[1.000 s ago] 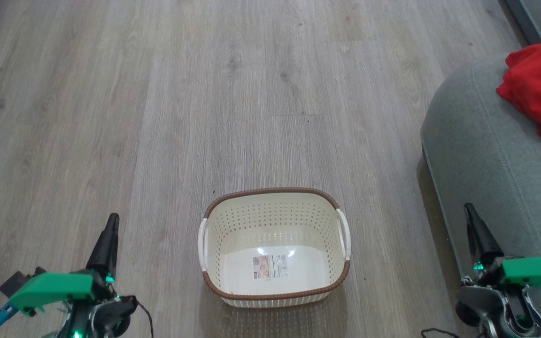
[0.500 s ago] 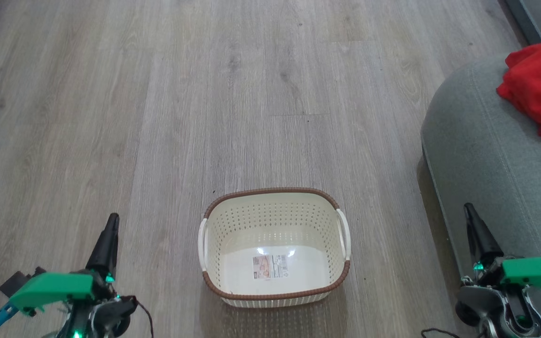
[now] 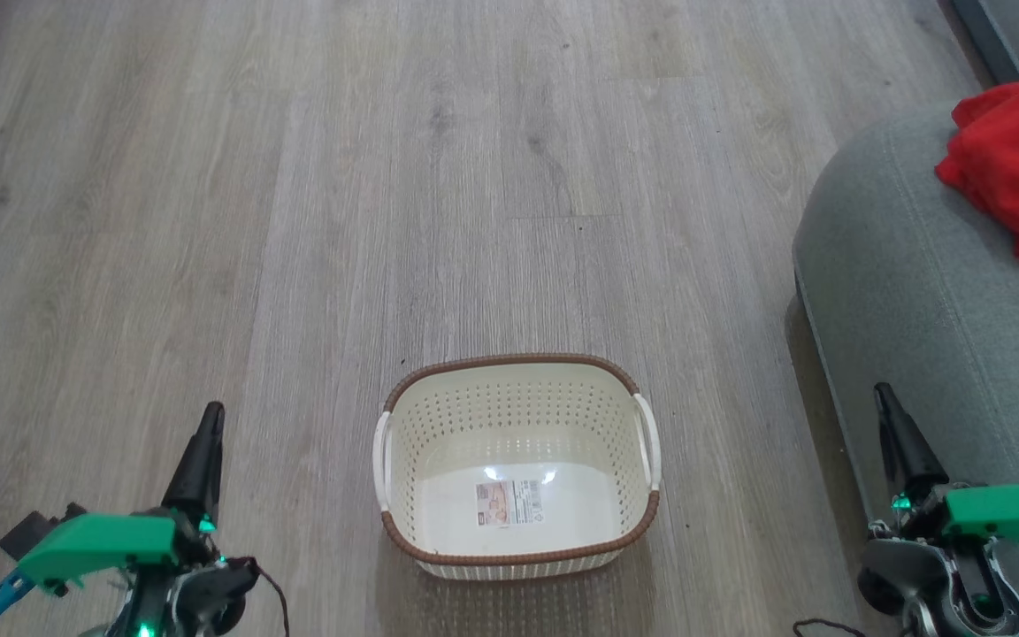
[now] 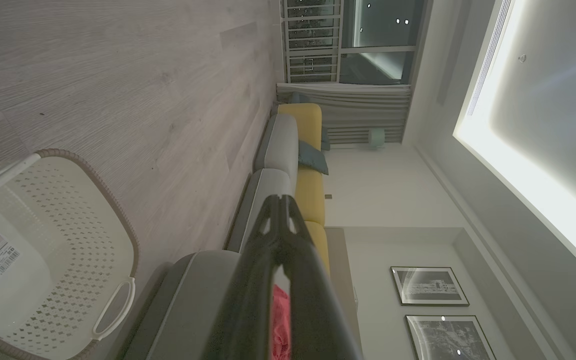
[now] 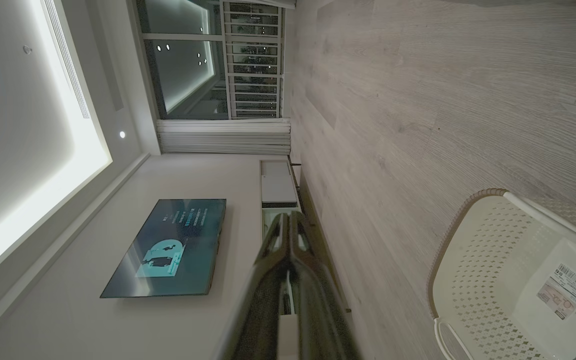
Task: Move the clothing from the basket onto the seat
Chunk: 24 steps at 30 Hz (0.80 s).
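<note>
The basket [image 3: 518, 361] stands empty on the floor [image 3: 386, 177], and the red clothing [image 3: 1018, 168] lies bunched on the grey seat [image 3: 907, 265] to the right. The left gripper [image 3: 211, 416] and right gripper [image 3: 883, 395] are pinched closed on nothing, either side of the basket. The job looks finished; best to hold both arms clear and leave the pile alone.

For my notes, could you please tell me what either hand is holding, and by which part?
Nothing is held: the left hand and right hand are shut and empty. The clothing lies on the seat; the basket is empty.
</note>
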Motion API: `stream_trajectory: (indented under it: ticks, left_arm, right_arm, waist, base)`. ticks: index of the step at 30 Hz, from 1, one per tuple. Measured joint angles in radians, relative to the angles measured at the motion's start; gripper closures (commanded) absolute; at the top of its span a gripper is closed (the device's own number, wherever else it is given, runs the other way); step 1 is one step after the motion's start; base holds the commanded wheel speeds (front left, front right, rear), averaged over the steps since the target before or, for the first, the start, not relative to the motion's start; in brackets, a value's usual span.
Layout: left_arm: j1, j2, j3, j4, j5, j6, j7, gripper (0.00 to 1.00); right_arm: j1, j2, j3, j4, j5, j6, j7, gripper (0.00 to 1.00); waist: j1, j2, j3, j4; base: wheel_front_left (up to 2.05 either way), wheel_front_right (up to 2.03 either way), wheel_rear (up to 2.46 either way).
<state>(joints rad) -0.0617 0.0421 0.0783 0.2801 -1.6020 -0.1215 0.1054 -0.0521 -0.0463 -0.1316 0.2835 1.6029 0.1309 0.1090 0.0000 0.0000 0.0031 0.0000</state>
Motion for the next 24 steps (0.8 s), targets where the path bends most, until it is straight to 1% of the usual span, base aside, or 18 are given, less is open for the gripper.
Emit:
stream_trajectory:
  ticks: [24]
  left_arm:
    - [0.0,0.0,0.0,0.0,0.0,0.0,0.0,1.0]
  right_arm:
    - [0.0,0.0,0.0,0.0,0.0,0.0,0.0,1.0]
  waist:
    - [0.0,0.0,0.0,0.0]
  base:
    - [0.0,0.0,0.0]
